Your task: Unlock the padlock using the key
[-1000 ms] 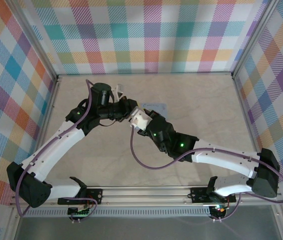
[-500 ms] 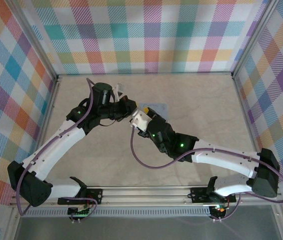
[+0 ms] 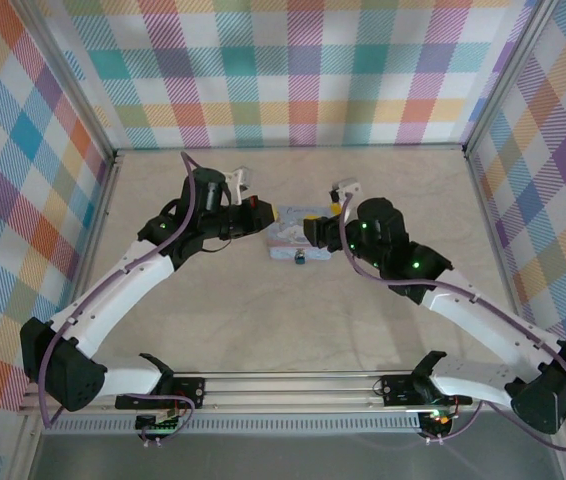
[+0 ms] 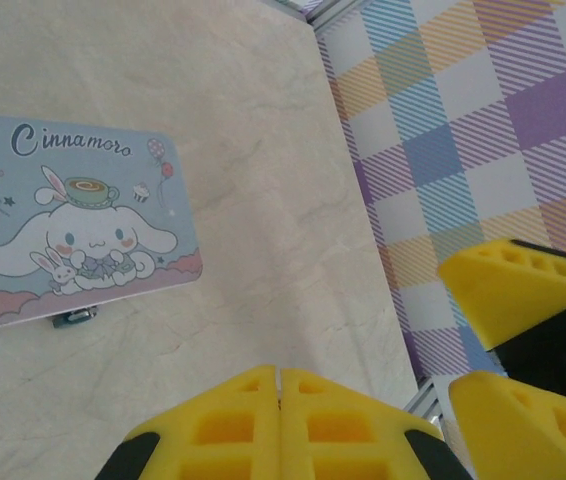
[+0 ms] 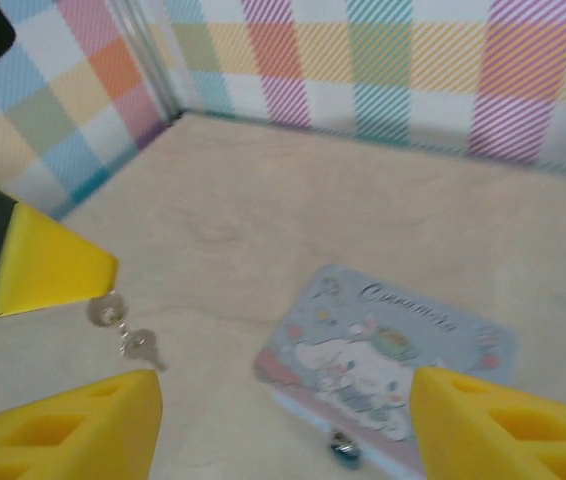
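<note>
2 grippers hang above the table (image 3: pixel 393 190) near the pastel tin (image 3: pixel 298 232): the left gripper (image 4: pixel 279 390) is pressed fully closed, and the right wrist view shows the key (image 5: pixel 143 348) dangling on its ring (image 5: pixel 108 308) from that gripper's yellow tip. The right gripper (image 5: pixel 285 400) stands wide apart with nothing between its fingers. The padlock (image 5: pixel 343 450) hangs from the clasp on the tin's long edge.

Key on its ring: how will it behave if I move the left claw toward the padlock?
The key dangles loose below its ring, held by the left claw, so it will probably swing and twist. It looks thin and light; a nudge against the padlock may just deflect it.
</note>
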Available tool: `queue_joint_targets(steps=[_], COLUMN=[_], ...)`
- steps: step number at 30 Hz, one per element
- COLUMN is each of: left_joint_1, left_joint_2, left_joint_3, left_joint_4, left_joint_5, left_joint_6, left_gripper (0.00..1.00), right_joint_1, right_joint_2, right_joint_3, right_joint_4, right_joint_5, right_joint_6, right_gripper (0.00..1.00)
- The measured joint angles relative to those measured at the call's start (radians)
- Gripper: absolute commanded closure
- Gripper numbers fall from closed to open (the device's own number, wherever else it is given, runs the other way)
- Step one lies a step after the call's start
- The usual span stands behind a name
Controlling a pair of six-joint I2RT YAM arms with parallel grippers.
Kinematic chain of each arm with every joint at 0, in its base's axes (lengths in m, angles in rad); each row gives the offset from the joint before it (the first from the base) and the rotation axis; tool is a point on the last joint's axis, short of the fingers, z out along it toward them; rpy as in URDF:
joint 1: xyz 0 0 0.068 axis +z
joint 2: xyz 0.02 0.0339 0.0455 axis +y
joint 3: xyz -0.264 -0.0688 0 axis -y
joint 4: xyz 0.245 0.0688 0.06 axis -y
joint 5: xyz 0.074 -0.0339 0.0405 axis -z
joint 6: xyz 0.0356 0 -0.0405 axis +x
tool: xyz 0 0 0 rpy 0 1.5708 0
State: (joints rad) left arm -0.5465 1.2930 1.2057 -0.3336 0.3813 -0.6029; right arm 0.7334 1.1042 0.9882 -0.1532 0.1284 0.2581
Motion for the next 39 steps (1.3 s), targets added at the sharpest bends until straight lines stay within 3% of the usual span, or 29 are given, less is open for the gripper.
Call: queue_joint_targets(steps=[3, 8, 14, 26, 35, 39], left_joint_1=[0.005, 0.009, 0.013, 0.013, 0.012, 0.012], left_joint_2=[0.0, -0.006, -0.026, -0.078, -0.086, -0.087], left_joint_3=[-0.019, -0.051, -0.077, -0.141, -0.175, -0.187], left_joint_4=[0.035, 0.102, 0.19, 0.357, 0.402, 0.424], left_joint_5=[0.013, 0.048, 0.112, 0.205, 0.214, 0.213], left_joint_6=[0.02, 0.036, 0.038, -0.041, -0.078, -0.09], left_gripper=[1.0, 1.0, 1.0, 1.0, 1.0, 1.0], right_joint_1=[-0.058, -0.156, -0.19, -0.191, -0.191, -0.191], right_joint_2=[0.014, 0.085, 0.153, 0.176, 0.225, 0.228], right_joint_3=[-0.043, -0.112, -0.211, -0.255, -0.256, -0.255], right_joint_4=[0.046, 0.234, 0.524, 0.938, 1.054, 1.074], right_joint_5=[-0.141, -0.399, -0.575, -0.698, -0.727, -0.74], right_joint_6=[0.123, 0.338, 0.532, 0.728, 0.793, 0.808], right_gripper=[0.3, 0.44, 0.46, 0.54, 0.66, 0.65])
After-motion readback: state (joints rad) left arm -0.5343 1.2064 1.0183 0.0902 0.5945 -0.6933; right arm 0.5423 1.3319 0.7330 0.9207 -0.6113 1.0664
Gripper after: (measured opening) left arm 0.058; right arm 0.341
